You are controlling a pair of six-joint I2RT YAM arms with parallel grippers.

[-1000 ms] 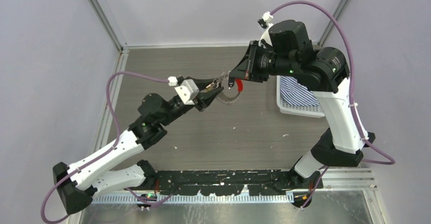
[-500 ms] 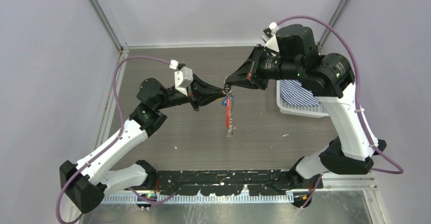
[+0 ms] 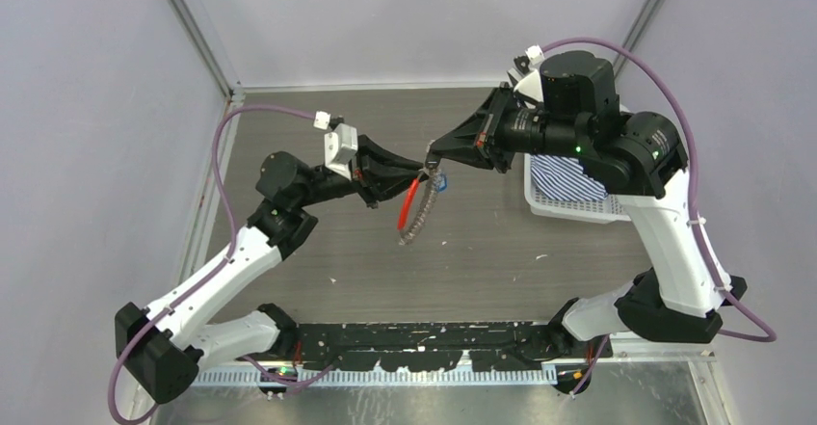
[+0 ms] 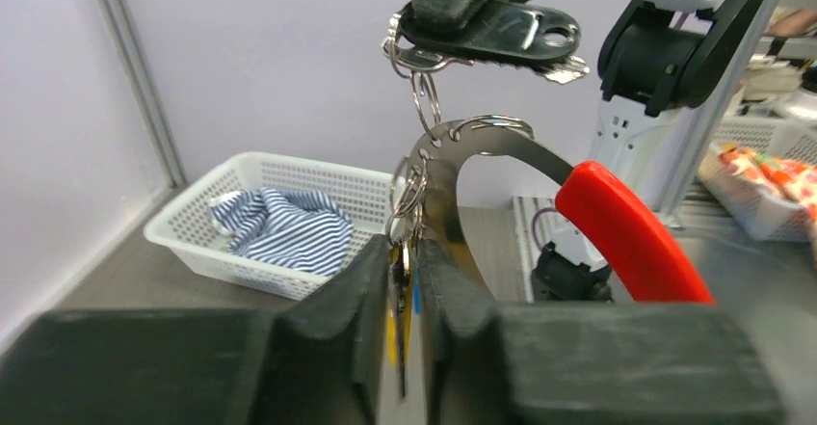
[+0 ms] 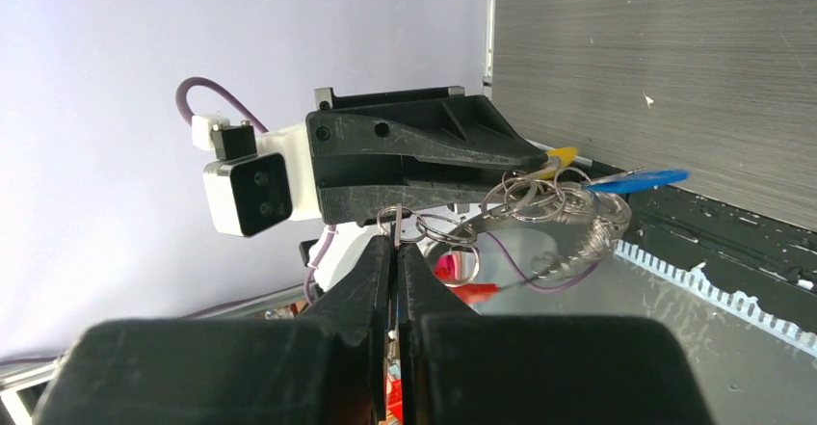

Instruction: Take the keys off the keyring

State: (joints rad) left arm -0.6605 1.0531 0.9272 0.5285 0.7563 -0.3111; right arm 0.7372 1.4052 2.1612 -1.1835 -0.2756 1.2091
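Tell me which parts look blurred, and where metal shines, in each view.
Left wrist view: the left gripper and the keys between its fingers are soft in the foreground, while the keyring is sharp with bright glints. Right wrist view: the right gripper is blurred at the bottom; the small rings glint. Top view: even light, hardly any shadow, no blur.

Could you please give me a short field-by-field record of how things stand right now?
left hand: slightly open around keys
right hand: shut on black-headed key
keyring: hangs below both hands, joined to the keys by small rings, red section visible
basket: white, beside right arm, holds striped cloth
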